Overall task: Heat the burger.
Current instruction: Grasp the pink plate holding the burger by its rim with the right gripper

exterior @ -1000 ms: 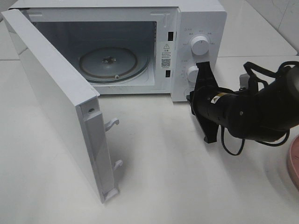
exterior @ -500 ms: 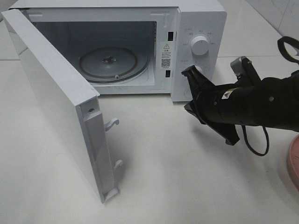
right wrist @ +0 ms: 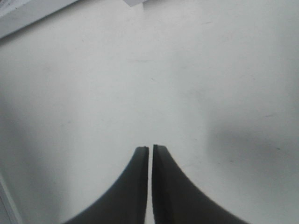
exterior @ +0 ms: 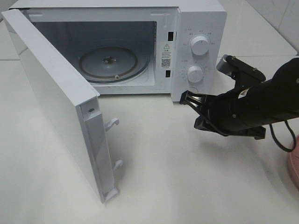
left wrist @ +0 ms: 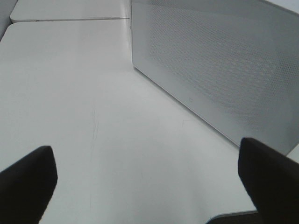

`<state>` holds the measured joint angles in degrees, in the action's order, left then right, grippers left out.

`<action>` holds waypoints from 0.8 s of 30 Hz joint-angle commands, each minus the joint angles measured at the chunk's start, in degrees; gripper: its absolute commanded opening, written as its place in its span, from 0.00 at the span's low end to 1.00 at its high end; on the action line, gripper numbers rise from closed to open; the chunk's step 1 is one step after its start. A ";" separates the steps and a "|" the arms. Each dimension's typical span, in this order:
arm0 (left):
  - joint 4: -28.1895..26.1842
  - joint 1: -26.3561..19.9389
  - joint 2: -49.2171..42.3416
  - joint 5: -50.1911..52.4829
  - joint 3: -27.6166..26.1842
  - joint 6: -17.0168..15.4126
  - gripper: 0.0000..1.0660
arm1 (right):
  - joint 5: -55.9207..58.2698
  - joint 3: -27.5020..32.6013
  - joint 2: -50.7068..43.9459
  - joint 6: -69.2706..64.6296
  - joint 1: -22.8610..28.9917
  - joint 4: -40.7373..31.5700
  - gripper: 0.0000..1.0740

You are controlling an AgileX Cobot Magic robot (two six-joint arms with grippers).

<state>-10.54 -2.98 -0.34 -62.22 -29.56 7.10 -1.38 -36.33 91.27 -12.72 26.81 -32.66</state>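
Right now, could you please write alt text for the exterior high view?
A white microwave stands with its door swung wide open and its glass turntable bare. The right gripper, shut and empty, is just in front of the dials; a pink plate shows at far right.

Pink plate (exterior: 294, 168) cropped by right edge of high view, microwave (exterior: 196, 23) top cropped by upper edge, warning label (exterior: 166, 47) and print around upper dial (exterior: 200, 45) too small to read, left gripper (left wrist: 145, 145) fingers cropped by wrist view's edges
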 commanded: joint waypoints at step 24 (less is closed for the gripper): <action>-0.52 0.00 -0.80 0.69 0.00 -0.23 0.92 | 39.02 -0.06 -15.24 15.18 -13.24 27.04 0.18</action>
<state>-10.54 -2.98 -0.34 -62.22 -29.56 7.10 35.07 -36.33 77.18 1.89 15.76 -7.56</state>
